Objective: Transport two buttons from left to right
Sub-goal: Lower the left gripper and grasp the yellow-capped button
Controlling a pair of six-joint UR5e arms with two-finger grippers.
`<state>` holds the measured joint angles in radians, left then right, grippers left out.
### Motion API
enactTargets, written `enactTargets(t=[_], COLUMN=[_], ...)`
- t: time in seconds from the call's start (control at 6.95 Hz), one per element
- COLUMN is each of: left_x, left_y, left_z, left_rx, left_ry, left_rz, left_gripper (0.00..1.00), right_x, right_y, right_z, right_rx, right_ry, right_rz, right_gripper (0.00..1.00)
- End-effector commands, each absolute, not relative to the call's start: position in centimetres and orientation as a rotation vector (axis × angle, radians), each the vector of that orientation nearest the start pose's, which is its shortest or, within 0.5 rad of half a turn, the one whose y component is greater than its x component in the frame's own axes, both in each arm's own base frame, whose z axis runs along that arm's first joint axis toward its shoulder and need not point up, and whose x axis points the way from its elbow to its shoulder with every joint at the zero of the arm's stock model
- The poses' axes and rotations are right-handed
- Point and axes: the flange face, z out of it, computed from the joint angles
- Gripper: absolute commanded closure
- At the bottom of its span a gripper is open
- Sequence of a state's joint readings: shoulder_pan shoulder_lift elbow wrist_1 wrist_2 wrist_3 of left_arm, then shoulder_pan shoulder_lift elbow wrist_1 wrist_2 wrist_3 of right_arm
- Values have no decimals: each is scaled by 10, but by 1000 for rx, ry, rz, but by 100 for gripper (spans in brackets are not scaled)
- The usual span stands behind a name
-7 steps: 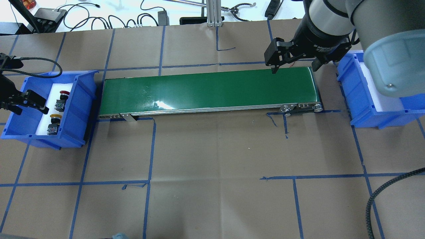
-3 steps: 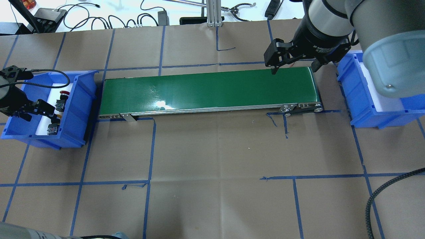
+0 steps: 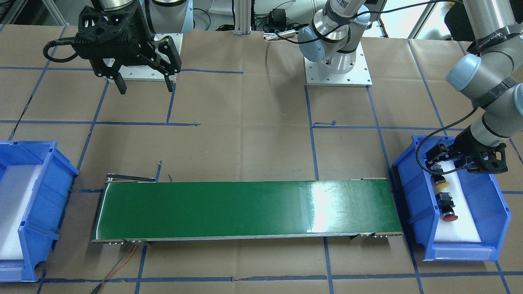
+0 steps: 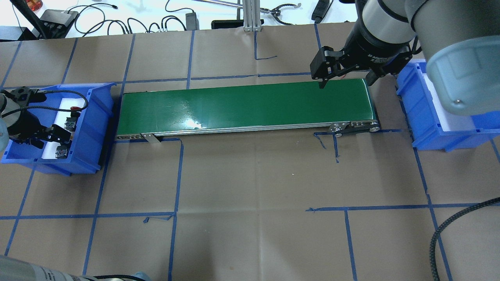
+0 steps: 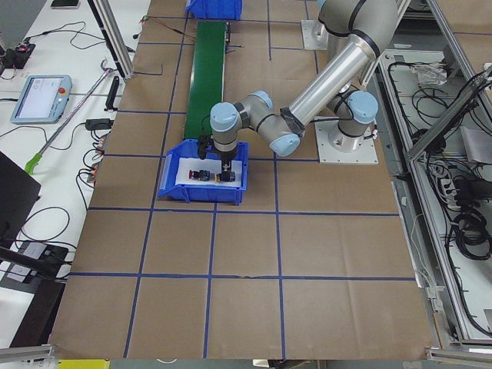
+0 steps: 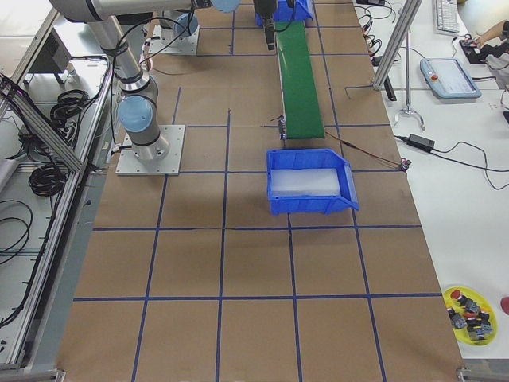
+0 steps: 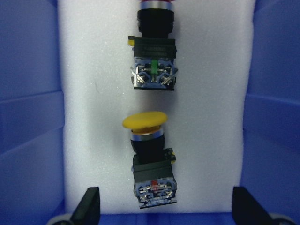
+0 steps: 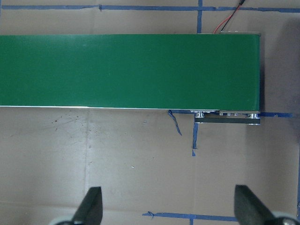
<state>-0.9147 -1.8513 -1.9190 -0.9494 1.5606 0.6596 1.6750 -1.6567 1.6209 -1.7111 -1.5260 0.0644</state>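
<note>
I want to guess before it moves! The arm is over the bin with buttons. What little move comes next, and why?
Probably lower the left gripper straight down: its open fingers flank the yellow button, which lies ungripped on foam in the bin.

Yellow-capped button (image 7: 147,159) and red-capped button (image 7: 153,51), both with black-grey bodies, on white foam (image 7: 89,93) in a blue bin (image 4: 93,121). Glossy green belt (image 4: 246,103), silver-edged. Brown paper table (image 4: 254,183) with a blue tape grid. Second bin (image 4: 424,117) blue, lined white.
</note>
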Motion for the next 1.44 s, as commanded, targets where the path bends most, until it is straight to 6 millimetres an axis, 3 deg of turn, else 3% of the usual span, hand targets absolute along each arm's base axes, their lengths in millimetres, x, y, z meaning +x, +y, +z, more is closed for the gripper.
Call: enactTargets(t=[0.0,0.58,0.72,0.86,1.29], left_x=[226,225,225,225,225], left_y=[-502,-506,-507,-507,-507], left_z=[222,216,215,215,215], left_rx=[-17,-12,-10,-10,-7], left_ry=[3161,3161,3163,3163,3162], left_rz=[12,7,8,8,9], left_gripper=[1,1,8,21,88], right_x=[185,186,187,187,187], right_y=[-454,-452,-452,-452,-453], right_z=[518,522,523,523,523], right_rx=[-65,-67,-70,-70,-70], right_ry=[3073,3069,3068,3068,3068], right_rz=[-256,-265,-269,-271,-269], right_gripper=[0,0,0,0,0])
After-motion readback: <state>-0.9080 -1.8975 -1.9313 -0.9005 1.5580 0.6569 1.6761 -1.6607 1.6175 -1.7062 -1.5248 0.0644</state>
